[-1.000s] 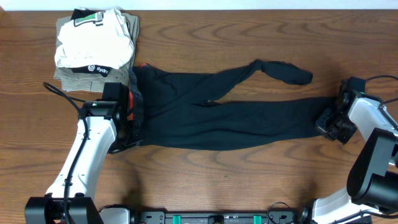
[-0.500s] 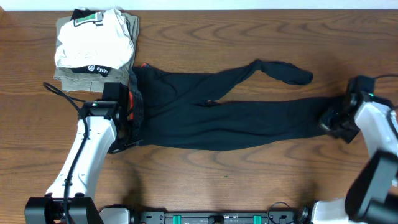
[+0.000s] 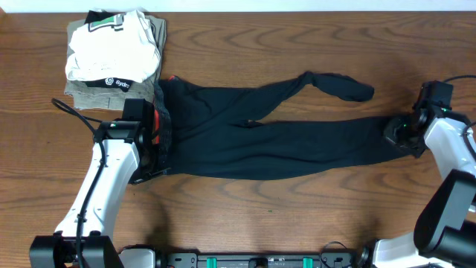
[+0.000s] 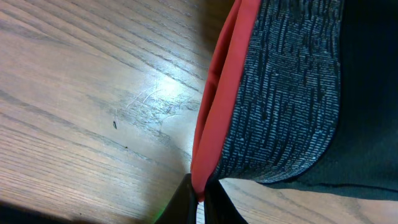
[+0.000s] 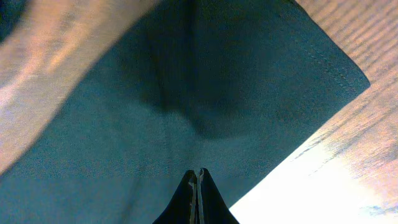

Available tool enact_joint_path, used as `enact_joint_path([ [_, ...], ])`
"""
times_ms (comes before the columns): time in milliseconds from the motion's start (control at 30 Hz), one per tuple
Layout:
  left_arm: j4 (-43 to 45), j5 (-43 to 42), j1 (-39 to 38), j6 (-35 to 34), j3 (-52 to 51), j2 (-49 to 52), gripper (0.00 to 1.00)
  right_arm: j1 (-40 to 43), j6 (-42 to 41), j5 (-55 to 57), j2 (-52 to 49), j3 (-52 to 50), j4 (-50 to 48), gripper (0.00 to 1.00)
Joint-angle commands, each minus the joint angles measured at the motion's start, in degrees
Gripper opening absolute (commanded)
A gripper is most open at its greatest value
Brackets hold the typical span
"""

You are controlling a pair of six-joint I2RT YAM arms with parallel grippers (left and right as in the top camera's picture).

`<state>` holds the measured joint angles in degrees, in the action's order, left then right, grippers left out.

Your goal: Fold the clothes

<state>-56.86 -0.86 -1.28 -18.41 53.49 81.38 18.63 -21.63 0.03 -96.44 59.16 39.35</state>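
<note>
The clothes are black long-legged pants point(image 3: 260, 145) lying flat across the table, waist to the left and legs to the right. My left gripper point(image 3: 155, 141) is shut on the waist edge. In the left wrist view the red lining point(image 4: 224, 93) beside the grey waistband point(image 4: 286, 93) is pinched between the fingertips of that gripper point(image 4: 200, 198). My right gripper point(image 3: 394, 134) is shut and empty just above the end of the nearer leg. The dark fabric point(image 5: 186, 93) spreads out ahead of its closed gripper tips point(image 5: 198, 177). The farther leg's end point(image 3: 349, 88) lies loose and bunched.
A stack of folded garments point(image 3: 111, 56), white on top of olive, stands at the back left, close to the pants' waist. A black cable point(image 3: 63, 108) loops beside the left arm. Bare wood point(image 3: 297, 216) lies in front of the pants.
My right gripper has shifted up and slightly toward the back, turning as it went. The left arm has not moved.
</note>
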Motion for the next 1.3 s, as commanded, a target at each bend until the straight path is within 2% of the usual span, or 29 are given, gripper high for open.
enact_joint_path([
  [0,-0.5,1.5,0.3,-0.9,0.8,-0.3,0.06,0.6,0.2,5.2,-1.4,0.2,-0.1,0.01],
  [300,-0.5,1.5,0.3,-0.9,0.8,-0.3,0.06,2.3,-2.8,10.4,-2.3,-0.1,0.3,0.01],
  [933,0.3,1.3,0.3,-0.9,0.8,-0.3,0.06,3.9,-1.2,6.0,-9.6,-0.3,-4.1,0.01],
  [1267,0.5,1.3,0.3,-0.9,0.8,-0.3,0.06,7.9,-8.2,10.9,-10.5,-0.3,1.1,0.01],
])
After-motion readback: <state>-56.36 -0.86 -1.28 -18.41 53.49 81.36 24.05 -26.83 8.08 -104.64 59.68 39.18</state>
